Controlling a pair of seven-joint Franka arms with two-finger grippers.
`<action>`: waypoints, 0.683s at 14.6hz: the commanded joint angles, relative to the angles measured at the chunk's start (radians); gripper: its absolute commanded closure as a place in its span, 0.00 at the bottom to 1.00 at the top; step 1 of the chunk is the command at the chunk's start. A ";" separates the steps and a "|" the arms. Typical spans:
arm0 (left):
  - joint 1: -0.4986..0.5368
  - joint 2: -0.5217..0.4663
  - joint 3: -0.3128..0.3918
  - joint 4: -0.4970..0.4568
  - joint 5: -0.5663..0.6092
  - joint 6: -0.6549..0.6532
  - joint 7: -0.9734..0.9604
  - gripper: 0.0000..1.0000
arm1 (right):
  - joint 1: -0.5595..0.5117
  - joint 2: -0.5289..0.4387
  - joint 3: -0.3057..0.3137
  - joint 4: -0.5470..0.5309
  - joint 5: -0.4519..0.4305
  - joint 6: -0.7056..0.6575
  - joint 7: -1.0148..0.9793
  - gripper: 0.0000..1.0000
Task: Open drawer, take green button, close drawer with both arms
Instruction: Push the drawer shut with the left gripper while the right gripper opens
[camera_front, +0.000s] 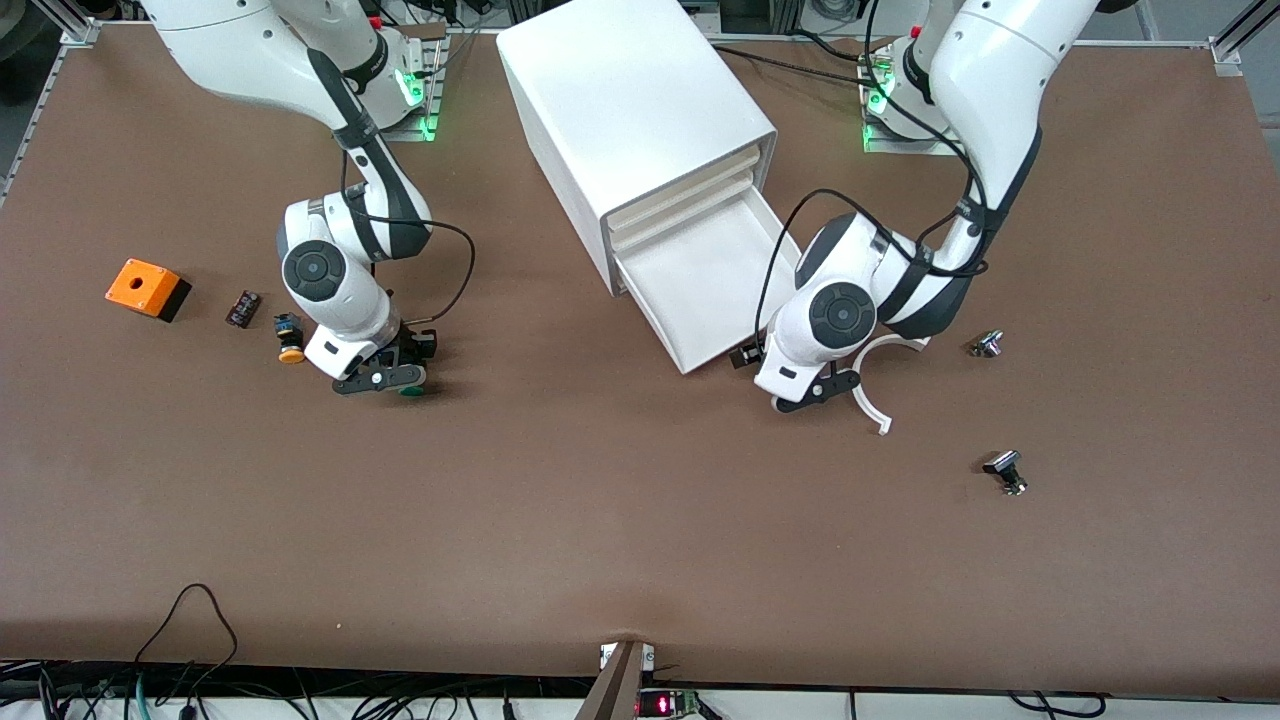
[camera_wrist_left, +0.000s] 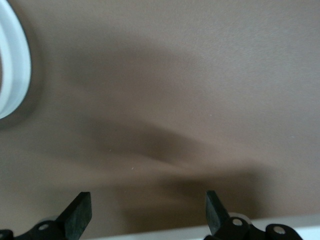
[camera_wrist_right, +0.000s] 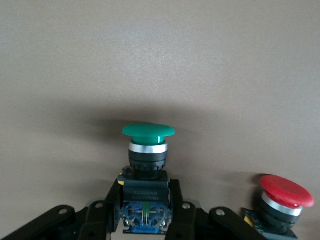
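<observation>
Pinching the button (camera_wrist_right: 147, 150) low over the table toward its right-arm end, the right gripper (camera_front: 385, 378) risks dropping it; the left gripper (camera_front: 815, 392), spread, could jam the open drawer (camera_front: 700, 290).

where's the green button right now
The green button is clamped in the right gripper, low over the table toward the right arm's end, beside the red-capped button; the drawer it came from stands open.

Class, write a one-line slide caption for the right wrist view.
Right gripper shut on the green button's dark body, cap toward the table; red-capped button beside it.
</observation>
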 joint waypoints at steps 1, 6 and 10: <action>-0.004 0.010 0.035 -0.003 -0.014 0.080 0.029 0.00 | -0.017 -0.036 0.008 -0.030 -0.001 0.008 -0.018 0.00; -0.033 -0.047 0.015 -0.149 -0.029 0.175 0.021 0.00 | -0.018 -0.066 0.006 0.020 0.009 -0.034 -0.014 0.00; -0.036 -0.119 -0.058 -0.282 -0.151 0.178 0.032 0.00 | -0.028 -0.092 0.000 0.160 0.012 -0.211 -0.011 0.00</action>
